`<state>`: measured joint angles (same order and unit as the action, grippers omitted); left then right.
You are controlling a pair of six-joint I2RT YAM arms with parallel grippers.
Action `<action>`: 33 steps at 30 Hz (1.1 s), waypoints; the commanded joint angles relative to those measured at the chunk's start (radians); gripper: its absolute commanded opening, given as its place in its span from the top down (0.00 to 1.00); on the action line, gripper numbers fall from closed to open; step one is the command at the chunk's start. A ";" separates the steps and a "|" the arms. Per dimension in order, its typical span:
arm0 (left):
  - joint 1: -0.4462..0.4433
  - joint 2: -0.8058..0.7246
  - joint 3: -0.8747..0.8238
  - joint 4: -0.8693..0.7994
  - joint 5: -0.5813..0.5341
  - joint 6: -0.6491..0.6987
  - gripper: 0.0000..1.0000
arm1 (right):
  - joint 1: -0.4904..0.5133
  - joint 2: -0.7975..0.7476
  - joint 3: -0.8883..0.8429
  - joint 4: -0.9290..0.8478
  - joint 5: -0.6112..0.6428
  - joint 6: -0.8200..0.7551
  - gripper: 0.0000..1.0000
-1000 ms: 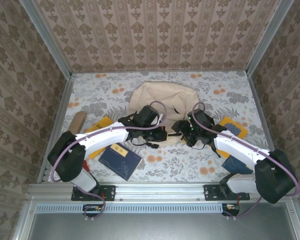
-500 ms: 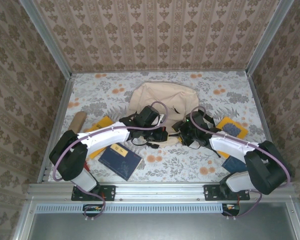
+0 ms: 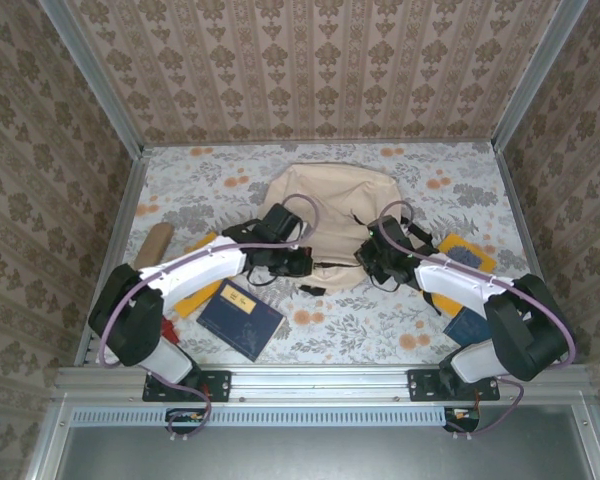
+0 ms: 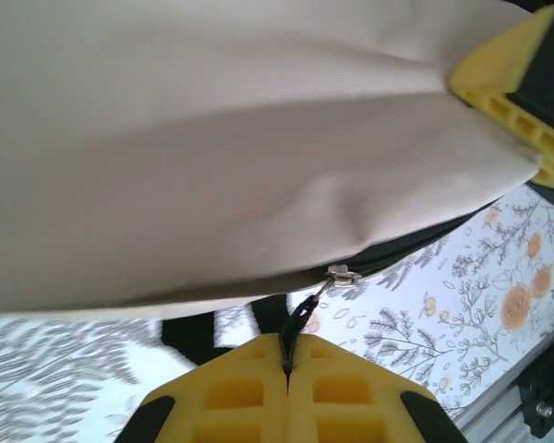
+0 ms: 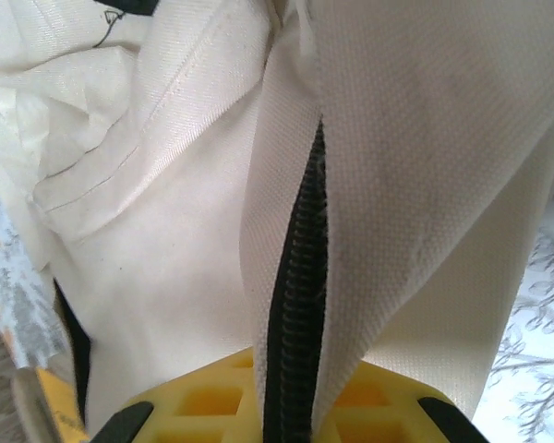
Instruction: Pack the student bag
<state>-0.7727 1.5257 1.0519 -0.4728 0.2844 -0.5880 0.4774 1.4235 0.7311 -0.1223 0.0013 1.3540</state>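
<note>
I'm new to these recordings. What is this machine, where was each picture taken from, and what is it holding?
The machine is two white robot arms, the left arm and the right arm, bolted at the near edge of a table with a flowered cloth. The wide picture comes from a camera above and behind them; the two close-ups come from cameras on the wrists, yellow fingers at the bottom. A cream bag lies in the middle, with a blue notebook, a tan pencil case and a yellow book around it. The left pincer is shut on the black zip pull. The right pincer looks closed on the bag's edge beside the zip teeth.
</note>
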 commanded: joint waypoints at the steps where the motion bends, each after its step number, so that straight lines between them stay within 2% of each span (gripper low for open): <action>1: 0.080 -0.060 -0.038 -0.095 -0.059 0.065 1.00 | -0.068 0.002 0.026 -0.085 0.104 -0.132 0.87; 4: 0.130 -0.066 -0.052 -0.081 -0.051 0.086 1.00 | -0.110 0.026 0.044 -0.072 0.067 -0.225 0.87; 7: 0.134 -0.056 -0.041 -0.041 -0.004 0.103 1.00 | -0.118 0.026 0.064 -0.073 0.017 -0.271 0.79; 12: 0.086 -0.044 -0.029 0.037 0.068 0.101 1.00 | -0.087 -0.065 0.048 -0.134 -0.065 -0.201 0.36; 15: 0.054 -0.048 -0.033 0.070 0.085 0.098 1.00 | -0.043 -0.122 0.013 -0.159 -0.076 -0.106 0.27; 20: -0.011 -0.055 -0.041 0.101 0.097 0.094 1.00 | 0.054 -0.192 -0.045 -0.112 -0.054 0.069 0.20; 25: -0.056 -0.067 -0.048 0.111 0.101 0.093 1.00 | 0.099 -0.188 -0.045 -0.112 -0.008 0.169 0.18; 29: -0.075 -0.076 -0.058 0.116 0.102 0.093 1.00 | 0.104 -0.157 -0.053 -0.089 0.007 0.224 0.23; 33: -0.079 -0.076 -0.068 0.115 0.092 0.094 1.00 | 0.104 -0.135 -0.051 -0.063 0.060 0.235 0.32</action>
<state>-0.8440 1.4792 0.9970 -0.3679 0.3630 -0.5179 0.5770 1.2720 0.6914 -0.2081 -0.0063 1.5318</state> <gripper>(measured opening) 0.045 0.696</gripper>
